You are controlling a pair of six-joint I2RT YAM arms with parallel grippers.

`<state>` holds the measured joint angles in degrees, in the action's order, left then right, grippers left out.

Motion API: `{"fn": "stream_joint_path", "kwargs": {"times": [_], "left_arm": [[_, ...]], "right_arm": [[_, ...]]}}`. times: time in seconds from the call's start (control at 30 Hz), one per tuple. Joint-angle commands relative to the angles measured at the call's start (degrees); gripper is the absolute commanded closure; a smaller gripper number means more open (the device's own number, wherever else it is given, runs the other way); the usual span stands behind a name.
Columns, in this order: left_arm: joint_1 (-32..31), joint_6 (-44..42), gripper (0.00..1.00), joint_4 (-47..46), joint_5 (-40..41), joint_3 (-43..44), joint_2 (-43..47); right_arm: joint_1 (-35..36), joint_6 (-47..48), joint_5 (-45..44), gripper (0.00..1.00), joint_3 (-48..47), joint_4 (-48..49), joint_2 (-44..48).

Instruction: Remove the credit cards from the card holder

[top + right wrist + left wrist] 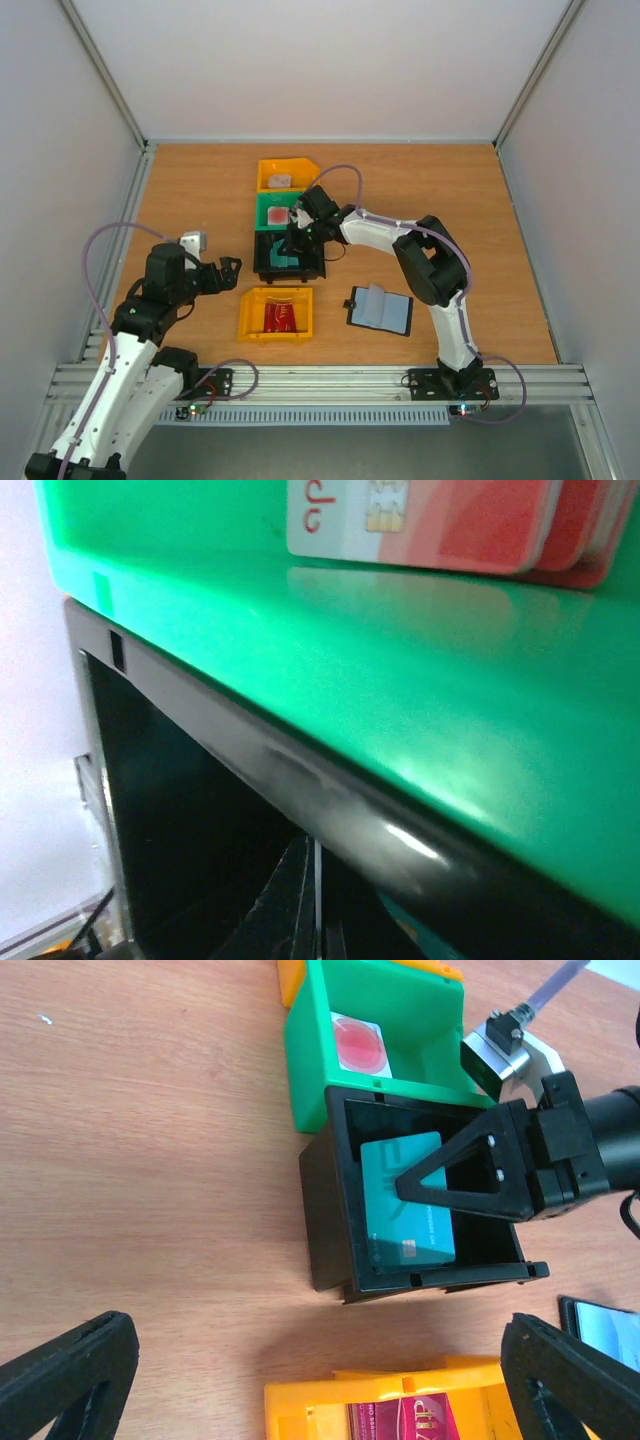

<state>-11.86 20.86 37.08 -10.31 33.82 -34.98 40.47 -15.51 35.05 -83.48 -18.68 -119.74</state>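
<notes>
Open card holder [380, 310] lay on the desk [190, 190], apart from the bins. A teal card [400, 1235] sat tilted inside the black bin [320, 1210]. Right gripper [402, 1185] was pressed together just over it; whether it nipped the card, could not tell. Left gripper [228, 268] was spread wide and empty. The credit cards looked light, stiff and slick, so best pinched at an exposed edge.

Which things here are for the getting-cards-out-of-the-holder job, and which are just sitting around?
For the job: card holder; teal card; red card; pink-and-white card.
Just sitting there, only holding things: black bin; green bin; near yellow bin; far yellow bin.
</notes>
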Motion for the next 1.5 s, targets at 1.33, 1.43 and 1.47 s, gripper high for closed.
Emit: {"fn": "stream_joint_path", "kwargs": {"times": [1.33, 1.43, 1.47], "left_arm": [[0.3, -0.9, 0.01, -5.0, 2.7, 0.9, -1.1], [0.3, 0.2, 0.01, -9.8, 10.7, 1.8, -3.3], [0.3, 0.9, 0.01, -10.6, 14.9, 2.4, -4.6]], "right_arm": [[-6.0, 26.5, -33.4, 0.01, -7.2, -29.9, 32.2], [-16.9, 28.5, -31.5, 0.02, 1.9, -24.1, 42.4], [-20.9, 28.8, -30.5, 0.01, 5.7, -21.3, 46.2]]}}
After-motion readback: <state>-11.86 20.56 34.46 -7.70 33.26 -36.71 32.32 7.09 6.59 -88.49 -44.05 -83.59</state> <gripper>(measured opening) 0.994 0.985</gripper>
